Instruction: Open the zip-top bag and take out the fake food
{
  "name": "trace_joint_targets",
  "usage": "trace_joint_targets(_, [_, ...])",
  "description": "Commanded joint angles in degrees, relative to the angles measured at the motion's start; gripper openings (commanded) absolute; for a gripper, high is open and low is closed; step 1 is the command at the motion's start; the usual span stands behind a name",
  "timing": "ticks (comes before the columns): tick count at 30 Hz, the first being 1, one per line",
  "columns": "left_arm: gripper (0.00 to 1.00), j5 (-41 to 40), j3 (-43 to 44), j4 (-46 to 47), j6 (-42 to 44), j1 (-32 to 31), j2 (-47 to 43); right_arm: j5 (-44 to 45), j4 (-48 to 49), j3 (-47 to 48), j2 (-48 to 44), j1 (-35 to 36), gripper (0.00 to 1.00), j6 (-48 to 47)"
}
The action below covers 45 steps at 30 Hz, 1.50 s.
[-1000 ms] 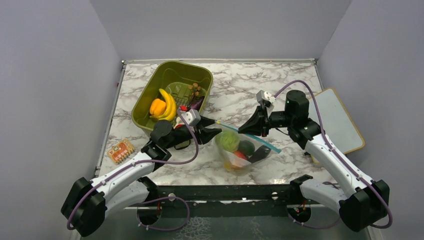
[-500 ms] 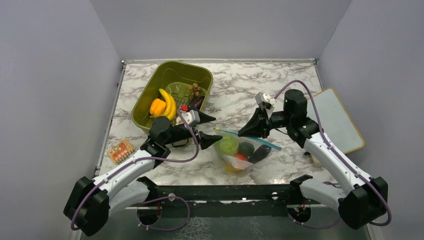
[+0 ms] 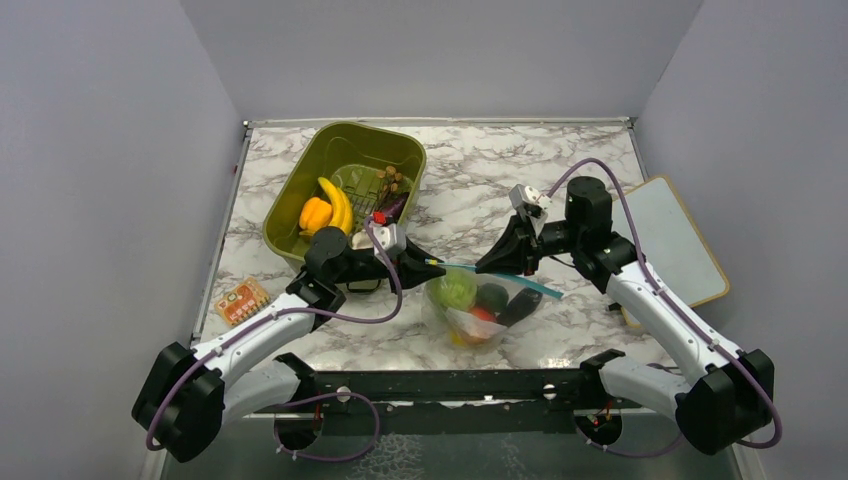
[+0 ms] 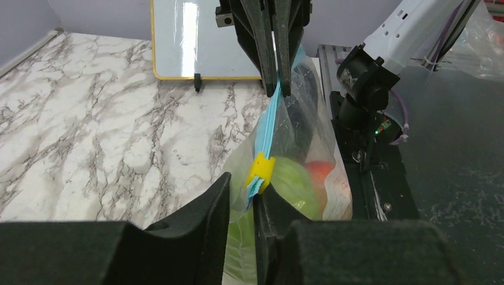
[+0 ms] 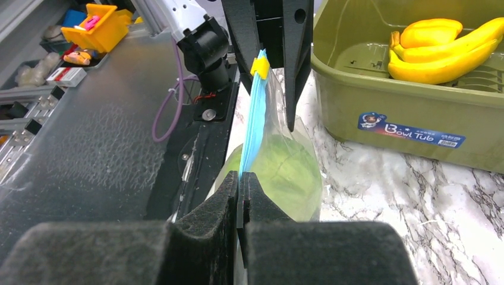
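Observation:
The zip-top bag (image 3: 482, 305) hangs over the table's near middle, stretched between both grippers by its blue zipper strip (image 5: 255, 119). Inside it are a light green round piece (image 3: 455, 290), a dark eggplant (image 3: 518, 305) and a peach-orange fruit (image 4: 321, 172). My right gripper (image 5: 239, 177) is shut on the strip's middle. My left gripper (image 4: 242, 181) is open with a narrow gap. Its jaws stand either side of the strip's left end, just below the yellow slider (image 4: 260, 171). In the top view, the left gripper (image 3: 432, 268) and the right gripper (image 3: 485, 265) face each other.
An olive tub (image 3: 290, 200) at the back left holds a banana bunch (image 3: 335, 205), an orange bell pepper (image 3: 315, 213) and small items. A whiteboard (image 3: 680, 240) lies at the right edge. A small orange packet (image 3: 240, 300) lies at the left front.
My left gripper opened wide, then narrowed around the zipper's left end. The right gripper kept hold and barely moved.

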Motion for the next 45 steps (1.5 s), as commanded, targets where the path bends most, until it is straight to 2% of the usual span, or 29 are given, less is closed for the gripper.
trace_joint_targets(1, [0.17,-1.85,0.0,1.8,-1.31,0.31,-1.44,-0.23,0.14,2.22,-0.27,0.4,0.01,-0.66])
trace_joint_targets(4, [0.05,-2.36,0.02,1.76,-2.09,0.31,-1.8,2.46,-0.18,2.75,-0.16,0.42,0.05,-0.5])
trace_joint_targets(5, [0.01,-2.26,0.11,1.77,-2.38,0.32,-1.8,4.03,-0.23,3.15,-0.06,0.44,0.1,-0.21])
trace_joint_targets(7, [0.0,-1.89,0.53,1.48,-3.14,0.31,-1.64,7.73,-1.05,4.51,0.12,0.42,0.25,-0.31])
trace_joint_targets(9, [0.0,-2.02,0.68,1.29,-3.81,0.31,-1.84,10.58,-0.47,5.26,0.1,0.71,0.36,0.03])
trace_joint_targets(13, [0.0,-2.8,0.46,0.33,-4.68,0.31,-2.48,16.32,2.75,5.68,-0.56,2.14,0.46,-0.03])
trace_joint_targets(17, [0.0,-4.78,-0.13,-1.36,-4.7,0.31,-3.01,18.05,5.23,5.58,0.05,5.52,0.52,-2.87])
trace_joint_targets(22, [0.0,-5.1,-0.44,-3.14,-4.56,0.31,-3.16,20.78,4.55,7.81,3.14,11.55,0.52,-9.56])
trace_joint_targets(34, [0.0,-6.22,-1.18,-4.92,-2.51,0.31,-5.05,25.9,7.55,9.72,9.35,19.39,0.42,-12.23])
trace_joint_targets(40, [0.0,-6.45,-0.64,-6.37,-1.82,0.31,-4.82,25.15,9.13,9.89,10.52,19.92,0.34,-11.52])
trace_joint_targets(45, [0.0,-7.05,-0.36,-7.37,-1.14,0.31,-4.93,25.02,8.98,9.41,10.35,19.97,0.2,-11.68])
